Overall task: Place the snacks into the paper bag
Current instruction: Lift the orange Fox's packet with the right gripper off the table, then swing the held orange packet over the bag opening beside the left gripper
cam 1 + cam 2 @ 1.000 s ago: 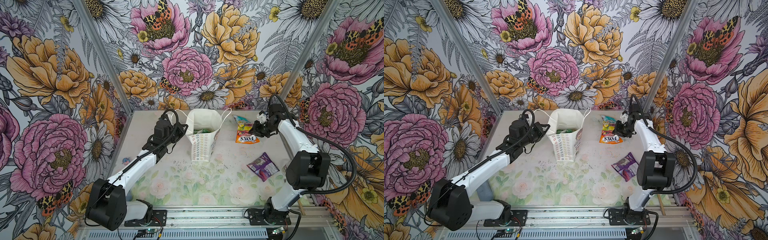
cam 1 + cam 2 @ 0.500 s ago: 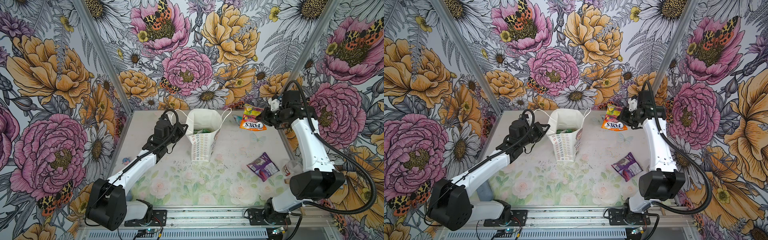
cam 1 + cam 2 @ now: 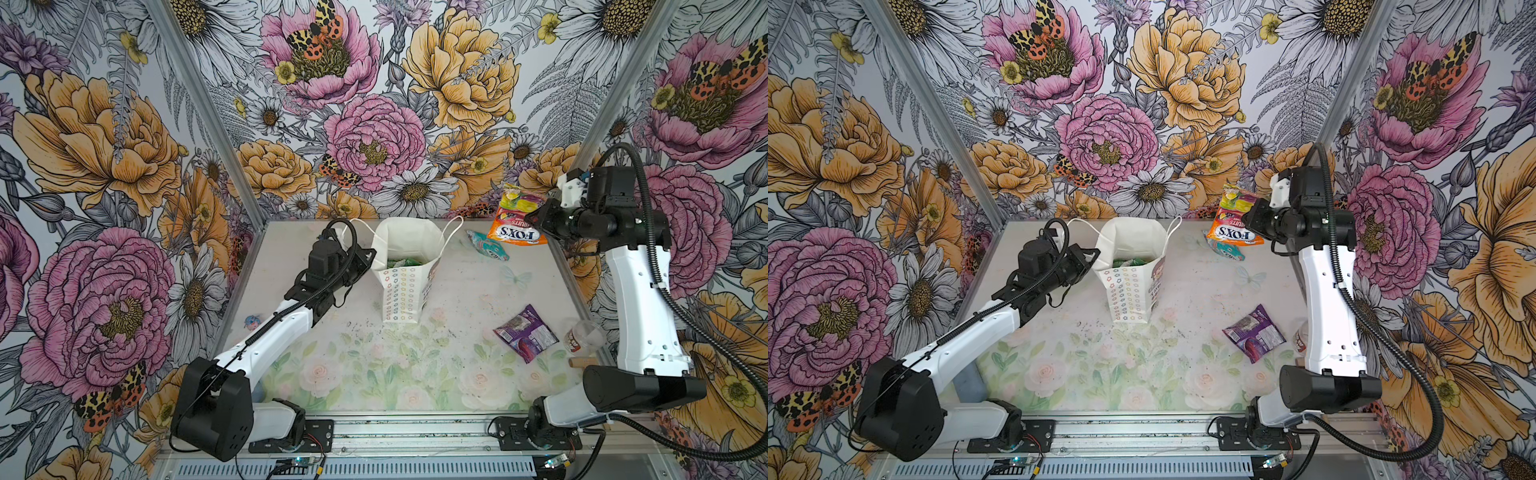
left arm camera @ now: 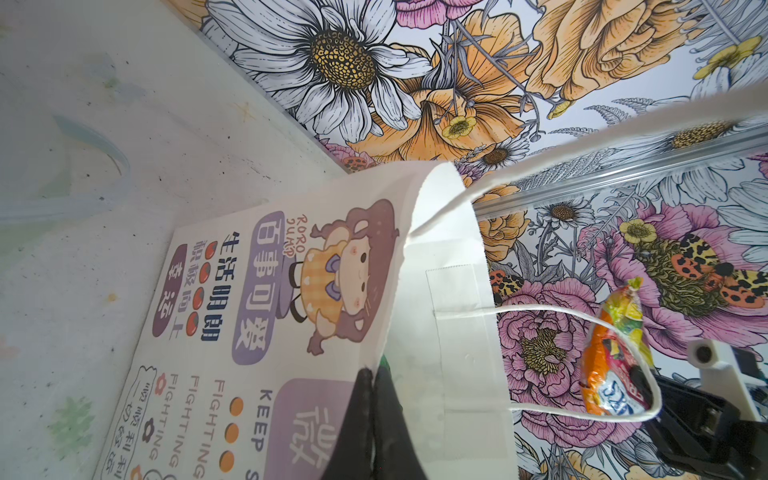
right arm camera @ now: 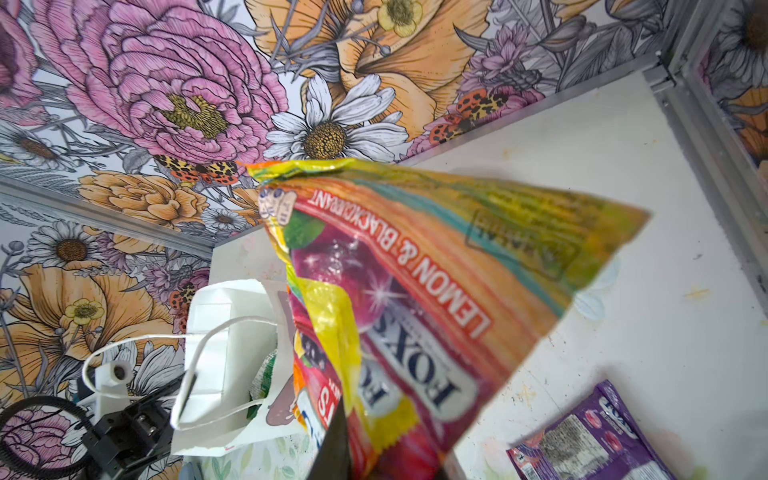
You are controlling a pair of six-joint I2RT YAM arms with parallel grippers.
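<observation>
The white paper bag (image 3: 401,286) (image 3: 1129,291) stands open at the table's back middle, with a green snack (image 3: 401,262) inside. My left gripper (image 3: 371,254) (image 3: 1096,254) (image 4: 372,374) is shut on the bag's left rim (image 4: 436,311). My right gripper (image 3: 534,219) (image 3: 1250,218) (image 5: 386,440) is shut on an orange FOX'S packet (image 3: 515,226) (image 3: 1233,224) (image 5: 415,291), which hangs in the air to the right of the bag. A teal packet (image 3: 488,247) (image 3: 1227,249) lies below it. A purple packet (image 3: 525,334) (image 3: 1254,332) lies front right.
A clear plastic cup (image 3: 584,334) and a wooden handle (image 3: 582,362) lie by the right arm's base, beside the purple packet. A small blue scrap (image 3: 252,321) sits at the table's left edge. Flowered walls close in on three sides.
My right gripper has lifted the orange packet off the table, up and slightly rightward. The left gripper and the bag have stayed still.
</observation>
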